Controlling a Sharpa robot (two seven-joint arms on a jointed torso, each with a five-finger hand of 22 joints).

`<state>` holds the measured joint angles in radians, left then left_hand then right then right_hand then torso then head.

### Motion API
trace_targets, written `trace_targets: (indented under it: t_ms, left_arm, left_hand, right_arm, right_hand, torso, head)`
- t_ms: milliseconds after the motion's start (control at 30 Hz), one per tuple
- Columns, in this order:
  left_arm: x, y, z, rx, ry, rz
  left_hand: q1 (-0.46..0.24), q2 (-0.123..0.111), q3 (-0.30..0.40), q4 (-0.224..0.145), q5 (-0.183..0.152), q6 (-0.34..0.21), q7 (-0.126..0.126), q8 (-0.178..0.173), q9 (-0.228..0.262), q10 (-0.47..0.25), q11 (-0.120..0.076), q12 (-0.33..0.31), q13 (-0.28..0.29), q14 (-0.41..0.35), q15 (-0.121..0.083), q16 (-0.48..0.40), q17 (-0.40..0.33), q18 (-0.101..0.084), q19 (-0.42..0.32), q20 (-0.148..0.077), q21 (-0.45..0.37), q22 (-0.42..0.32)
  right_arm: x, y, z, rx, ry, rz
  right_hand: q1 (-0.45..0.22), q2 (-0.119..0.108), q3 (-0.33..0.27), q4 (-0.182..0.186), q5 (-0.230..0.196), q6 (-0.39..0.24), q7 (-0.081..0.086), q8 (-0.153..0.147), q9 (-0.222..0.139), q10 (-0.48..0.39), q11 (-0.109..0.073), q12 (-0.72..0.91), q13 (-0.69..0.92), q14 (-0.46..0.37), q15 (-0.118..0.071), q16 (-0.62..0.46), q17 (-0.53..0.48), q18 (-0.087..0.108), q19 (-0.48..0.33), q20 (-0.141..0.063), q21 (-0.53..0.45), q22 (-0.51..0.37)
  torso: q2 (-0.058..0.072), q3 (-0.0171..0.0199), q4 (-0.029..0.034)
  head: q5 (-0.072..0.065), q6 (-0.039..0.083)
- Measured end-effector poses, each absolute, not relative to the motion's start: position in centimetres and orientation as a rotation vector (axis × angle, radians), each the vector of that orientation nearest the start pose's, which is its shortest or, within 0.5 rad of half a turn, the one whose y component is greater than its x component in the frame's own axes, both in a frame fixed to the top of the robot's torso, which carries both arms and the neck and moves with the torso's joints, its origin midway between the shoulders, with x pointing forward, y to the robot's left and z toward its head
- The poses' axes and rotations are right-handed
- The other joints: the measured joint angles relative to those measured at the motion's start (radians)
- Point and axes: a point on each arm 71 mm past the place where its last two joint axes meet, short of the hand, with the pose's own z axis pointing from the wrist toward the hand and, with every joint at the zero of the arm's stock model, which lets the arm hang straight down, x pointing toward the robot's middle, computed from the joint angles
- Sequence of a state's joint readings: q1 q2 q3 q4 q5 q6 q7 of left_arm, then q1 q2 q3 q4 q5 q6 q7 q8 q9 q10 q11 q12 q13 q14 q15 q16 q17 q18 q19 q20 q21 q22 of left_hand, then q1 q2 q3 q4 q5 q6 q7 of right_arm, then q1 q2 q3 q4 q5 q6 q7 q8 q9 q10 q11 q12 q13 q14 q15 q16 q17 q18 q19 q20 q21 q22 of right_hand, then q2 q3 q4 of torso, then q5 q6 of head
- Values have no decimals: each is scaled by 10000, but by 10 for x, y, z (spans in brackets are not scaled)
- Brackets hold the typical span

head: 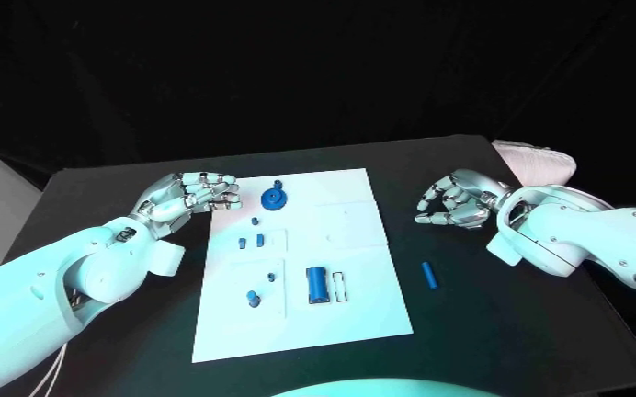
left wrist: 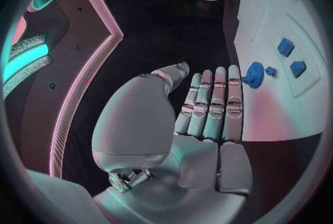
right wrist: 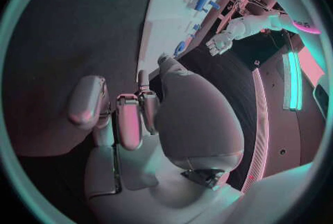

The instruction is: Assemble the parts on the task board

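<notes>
A black table carried everything. A white task board, a flat rectangular plate, lay directly on the table at its middle, its long sides running away from the robot. A small blue rod-shaped part lay on the bare table just beside the board's right long edge, near the board's lower half, roughly parallel to that edge and not touching it. A pale, ribbed object sat at the table's far right corner, well apart from the board; what it was could not be told.
</notes>
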<state>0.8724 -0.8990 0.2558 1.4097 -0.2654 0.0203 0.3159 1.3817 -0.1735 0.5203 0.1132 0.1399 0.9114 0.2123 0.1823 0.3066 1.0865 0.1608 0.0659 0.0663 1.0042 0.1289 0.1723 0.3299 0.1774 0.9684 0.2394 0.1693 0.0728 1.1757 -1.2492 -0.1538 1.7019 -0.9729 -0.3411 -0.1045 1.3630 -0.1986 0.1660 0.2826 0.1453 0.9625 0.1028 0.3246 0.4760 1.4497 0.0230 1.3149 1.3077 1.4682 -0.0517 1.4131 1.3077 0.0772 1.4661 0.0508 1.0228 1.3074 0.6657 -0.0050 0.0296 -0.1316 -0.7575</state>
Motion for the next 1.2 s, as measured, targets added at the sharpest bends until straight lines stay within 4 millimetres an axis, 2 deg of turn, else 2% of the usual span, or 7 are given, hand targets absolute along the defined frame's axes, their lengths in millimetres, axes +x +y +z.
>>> trace_targets:
  t_ms: [100,267,533,800,900,1067,1200]
  left_arm:
    - [473,261,-241,-10585,15840,-16240]
    - [474,258,-242,-10597,15839,-16283]
    - [474,255,-244,-10619,15854,-16329]
    - [473,256,-245,-10643,15865,-16294]
    - [473,257,-245,-10649,15865,-16276]
    - [473,258,-245,-10652,15866,-16260]
    - [473,258,-245,-10652,15867,-16259]
  left_hand:
    - [0,0,0,0,0,0,0,0,0,0,0,0,0,0,0,0,0,0,0,0,0,0]
    - [0,0,0,0,0,0,0,0,-9,0,0,0,0,0,0,0,-1,-1,39,38,0,0]
    - [0,0,0,0,0,0,0,0,-8,0,0,0,1,0,0,0,-2,-1,39,38,0,1]
    - [0,0,0,0,0,0,0,0,-8,0,0,0,7,0,0,0,9,-1,38,38,0,1]
    - [0,0,0,0,0,0,0,0,-8,0,0,0,7,0,0,0,9,-1,38,38,0,1]
    - [0,0,0,0,0,0,0,0,-7,0,0,0,7,0,0,0,8,-1,38,38,0,2]
    - [0,0,0,0,0,0,0,0,-7,0,0,0,6,0,0,0,7,-1,38,37,0,2]
  right_arm:
    - [404,-364,-221,4830,19081,5264]
    - [394,-377,-225,4561,19864,4215]
    - [371,-367,-239,3700,21065,3114]
    - [362,-352,-247,2941,21300,2371]
    - [358,-346,-251,2785,21365,2364]
    - [352,-334,-257,2586,21489,2433]
    - [350,-330,-261,2536,21519,2429]
  right_hand:
    - [-162,-145,-132,69,0,281,-71,33,114,-122,-56,-239,0,0,0,-227,0,0,0,0,-420,0]
    - [-367,-120,-254,85,0,296,-87,46,153,-122,-56,-239,-1,0,0,-246,-1,0,0,0,-420,2]
    - [-764,-63,-601,98,0,296,-86,-10,89,131,-95,455,-2,0,-1,433,-1,0,0,-1,802,7]
    - [-946,-40,-766,96,0,477,-196,-10,64,150,-115,1100,-3,-37,-38,925,-2,-5,-1,-5,1781,6]
    - [-1051,-40,-806,112,0,492,-210,-10,57,165,-130,1305,-3,-37,-38,1079,-2,-165,1,-79,2109,6]
    - [-1092,0,-806,112,66,562,-208,-10,36,165,-130,1558,-3,-36,-38,1252,-2,-165,1,-79,2526,5]
    - [-1131,40,-805,112,185,608,-234,-10,22,165,-130,1624,-4,3,-77,1289,-2,-165,1,-79,2613,5]
  torso:
    - [-6,-3,-4]
    - [-30,-15,-13]
    - [-64,-14,-21]
    - [-68,-19,-21]
    - [-60,-21,-21]
    - [-50,-25,-21]
    - [-51,-24,-27]
  head:
    - [-138,-11]
    - [-292,-56]
    - [-365,-105]
    - [-305,-146]
    - [-276,-153]
    - [-210,-184]
    - [-217,-227]
